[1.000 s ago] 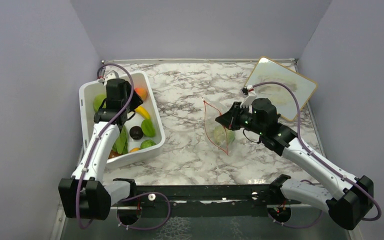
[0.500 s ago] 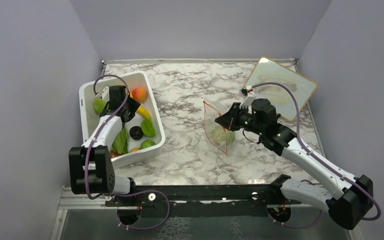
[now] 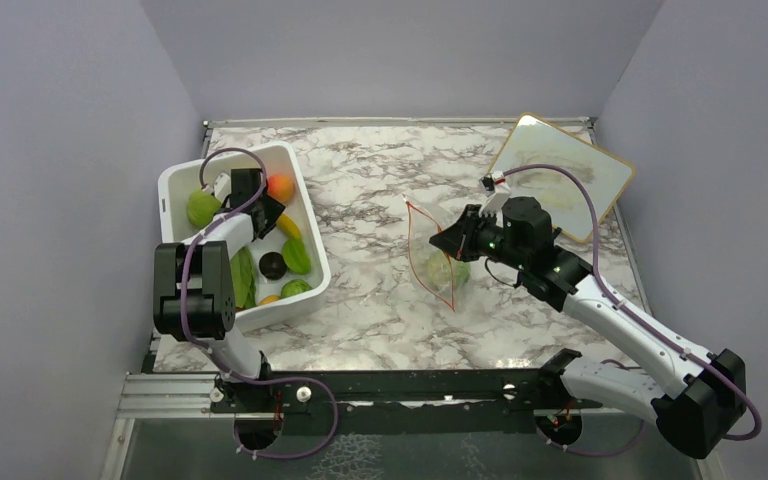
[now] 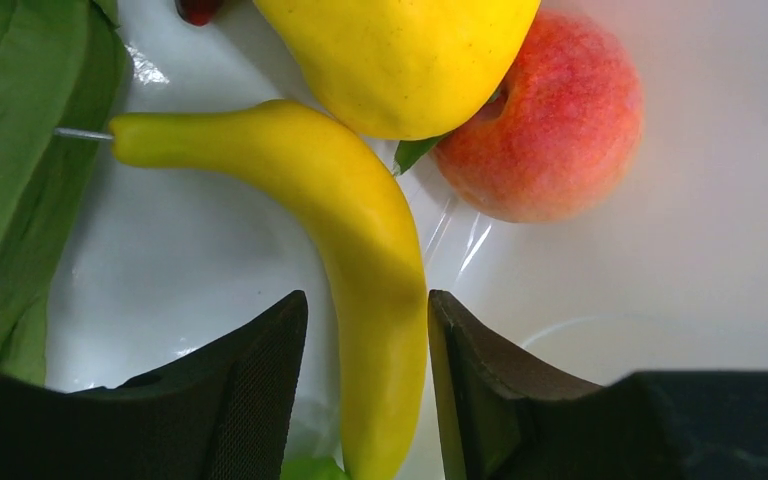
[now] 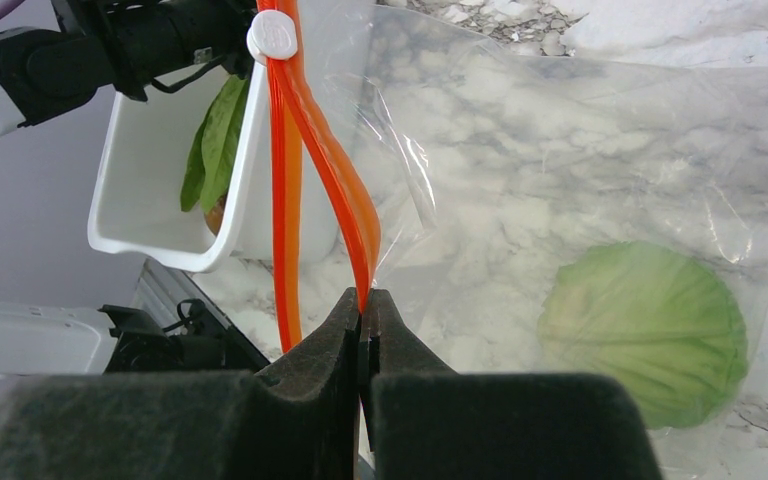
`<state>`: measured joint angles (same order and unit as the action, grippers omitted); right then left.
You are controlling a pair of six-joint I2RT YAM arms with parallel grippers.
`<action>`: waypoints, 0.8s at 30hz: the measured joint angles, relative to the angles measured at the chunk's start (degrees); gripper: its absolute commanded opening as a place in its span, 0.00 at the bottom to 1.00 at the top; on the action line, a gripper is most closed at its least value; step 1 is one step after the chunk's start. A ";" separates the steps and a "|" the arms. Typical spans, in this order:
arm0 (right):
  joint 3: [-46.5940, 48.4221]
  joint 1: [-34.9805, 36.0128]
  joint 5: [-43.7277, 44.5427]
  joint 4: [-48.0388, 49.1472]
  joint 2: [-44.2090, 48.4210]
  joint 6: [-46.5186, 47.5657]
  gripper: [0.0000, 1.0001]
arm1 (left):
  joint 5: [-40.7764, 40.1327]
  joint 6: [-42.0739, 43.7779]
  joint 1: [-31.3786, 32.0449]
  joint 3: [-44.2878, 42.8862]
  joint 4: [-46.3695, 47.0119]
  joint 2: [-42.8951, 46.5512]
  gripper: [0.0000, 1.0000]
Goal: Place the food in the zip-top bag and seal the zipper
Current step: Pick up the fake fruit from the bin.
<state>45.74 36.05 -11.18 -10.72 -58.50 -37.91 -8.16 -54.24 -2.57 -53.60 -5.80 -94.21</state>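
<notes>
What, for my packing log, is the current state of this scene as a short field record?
left gripper: open, fingers either side of the banana, inside the white tub
right gripper: shut on the zipper, holding the mouth up
zip-top bag: mouth open, unsealed
in bag: one pale green piece
in tub near banana: peach, yellow fruit, green leaf
</notes>
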 measured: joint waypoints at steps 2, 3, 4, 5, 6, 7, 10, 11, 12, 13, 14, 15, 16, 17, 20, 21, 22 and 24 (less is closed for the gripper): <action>0.00 0.00 0.00 0.00 0.00 -0.02 0.01 | 0.00 0.20 0.00 -0.26 0.66 -0.83 0.52; 0.00 0.00 0.00 0.00 -0.02 -0.07 0.01 | 0.02 0.28 0.00 -0.35 0.94 -1.11 0.52; 0.00 0.00 0.00 0.00 -0.02 -0.11 0.01 | 0.02 0.42 0.02 -0.42 1.18 -1.42 0.53; 0.00 0.00 0.00 0.02 -0.02 -0.26 0.01 | 0.02 0.59 0.00 -0.57 1.25 -1.75 0.53; 0.00 0.00 0.00 0.00 -0.02 -0.39 0.01 | 0.02 0.68 0.00 -0.74 1.25 -2.05 0.53; 0.00 0.00 0.00 0.00 -0.07 -0.44 0.01 | 0.00 0.79 0.00 -0.98 1.22 -2.45 0.53; 0.00 0.00 0.00 0.00 -0.15 -0.55 0.01 | 0.00 0.92 0.00 -1.49 1.55 -3.82 0.53; 0.00 0.00 0.00 0.02 -0.17 -0.61 0.01 | 0.04 0.94 0.00 -1.57 1.81 -4.46 0.53; 0.00 0.00 0.00 0.02 -0.22 -0.66 0.01 | 0.02 0.94 0.00 -1.70 1.90 -4.85 0.53; 0.00 0.00 0.00 0.02 -0.26 -0.70 0.01 | 0.04 0.98 0.00 -1.79 1.90 -5.27 0.55; 0.00 0.00 0.00 0.02 -0.31 -0.81 0.01 | 0.02 1.01 0.00 -1.79 1.92 -5.42 0.56; 0.00 0.00 0.00 0.04 -0.33 -0.83 0.01 | 0.07 1.03 0.00 -1.79 2.01 -5.57 0.57; 0.00 0.00 0.00 0.04 -0.37 -0.85 0.01 | 0.11 1.05 0.00 -1.90 2.10 -5.62 0.57; 0.00 0.00 0.00 0.02 -0.37 -0.85 0.01 | 0.13 1.05 0.02 -1.92 2.21 -5.62 0.57; -0.02 0.00 -0.04 0.15 -0.37 -1.05 0.01 | 0.24 1.03 0.02 -1.92 2.34 -5.77 0.52; -0.09 0.00 -0.07 0.26 -0.37 -1.07 0.01 | 0.24 1.05 0.02 -1.90 2.34 -5.79 0.50; -0.11 0.00 -0.07 0.28 -0.37 -1.09 0.01 | 0.24 1.07 0.00 -1.92 2.36 -5.79 0.49; -0.11 0.00 -0.07 0.28 -0.37 -1.09 0.01 | 0.22 1.20 0.00 -1.92 2.40 -5.81 0.42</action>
<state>45.63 36.05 -11.25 -10.44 -58.87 -39.00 -7.94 -53.04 -2.57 -55.53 -3.40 -100.03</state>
